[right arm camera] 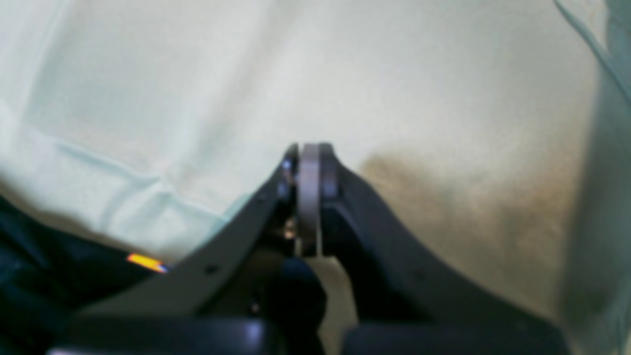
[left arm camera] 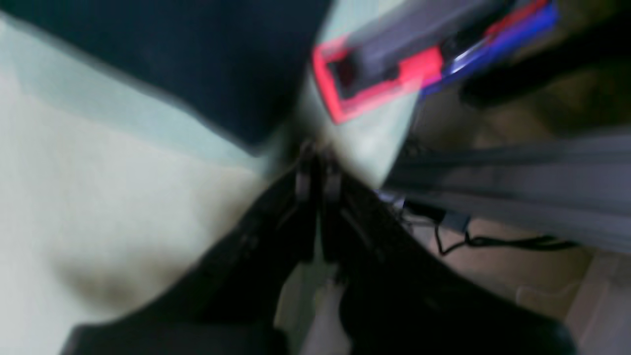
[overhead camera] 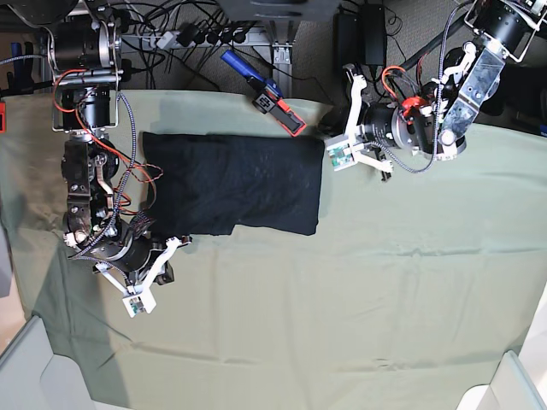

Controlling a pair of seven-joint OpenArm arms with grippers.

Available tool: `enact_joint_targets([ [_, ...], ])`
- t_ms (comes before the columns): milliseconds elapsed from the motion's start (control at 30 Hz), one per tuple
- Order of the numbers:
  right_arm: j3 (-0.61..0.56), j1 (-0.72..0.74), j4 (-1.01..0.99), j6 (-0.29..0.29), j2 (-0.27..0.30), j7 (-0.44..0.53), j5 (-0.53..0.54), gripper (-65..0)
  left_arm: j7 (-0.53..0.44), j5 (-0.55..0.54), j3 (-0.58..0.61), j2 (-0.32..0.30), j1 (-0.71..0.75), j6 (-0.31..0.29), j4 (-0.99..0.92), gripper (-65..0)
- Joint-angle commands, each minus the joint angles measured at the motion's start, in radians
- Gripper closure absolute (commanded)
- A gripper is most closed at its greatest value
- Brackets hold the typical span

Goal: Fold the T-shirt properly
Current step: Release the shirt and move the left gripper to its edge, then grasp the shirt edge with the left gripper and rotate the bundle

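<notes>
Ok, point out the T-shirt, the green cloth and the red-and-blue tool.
T-shirt (overhead camera: 235,184), base view, middle of the folded fabric.
Green cloth (overhead camera: 359,307), base view, bare area.
Red-and-blue tool (overhead camera: 272,98), base view, its red end.

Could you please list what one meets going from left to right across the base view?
Right pincer → T-shirt → red and blue tool → left pincer, all on or over the pale green cloth.

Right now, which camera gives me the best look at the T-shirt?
The base view: it shows the whole T-shirt folded flat on the green cloth. The left wrist view catches only a blurred dark corner, the right wrist view a dark sliver at its lower left.
</notes>
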Motion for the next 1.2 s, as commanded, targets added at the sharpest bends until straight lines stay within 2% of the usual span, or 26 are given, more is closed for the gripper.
enact_joint_targets([
  [0, 0.004, 0.025, 0.016, 0.054, 0.008, 0.008, 0.014, 0.0, -0.010, 0.013, 0.005, 0.010, -0.027, -0.011, -0.014, -1.5],
  [167, 0.001, 0.025, 0.016, 0.054, 0.008, -0.008, 0.015, 0.0, -0.027, 0.012, 0.019, 0.056, -0.100, -0.011, -0.105, -1.5],
  [300, 0.001, 0.017, 0.017, 0.054, 0.015, -0.049, 0.016, 0.0, -0.059, 0.013, 0.019, 0.064, -0.159, -0.011, -0.167, -1.5],
  [500, 0.001, -0.048, 0.087, 0.053, 0.088, -0.064, 0.076, 0.0, -0.098, 0.020, 0.019, 0.065, -0.287, -0.011, -0.290, -1.5],
  [633, 0.001, -0.105, 0.139, 0.054, 0.122, -0.088, 0.117, 0.0, -0.176, 0.033, 0.019, 0.075, -0.364, -0.011, -0.405, -1.5],
  [933, 0.001, -0.249, 0.261, 0.053, 0.127, -0.122, 0.150, 0.0, -0.206, 0.058, 0.019, 0.244, -0.527, -0.011, -0.669, -1.5],
  [1167, 0.001, -0.357, 0.353, 0.054, 0.115, -0.138, 0.191, 0.0, -0.206, 0.066, 0.024, 0.356, -0.583, -0.011, -0.732, -1.5],
])
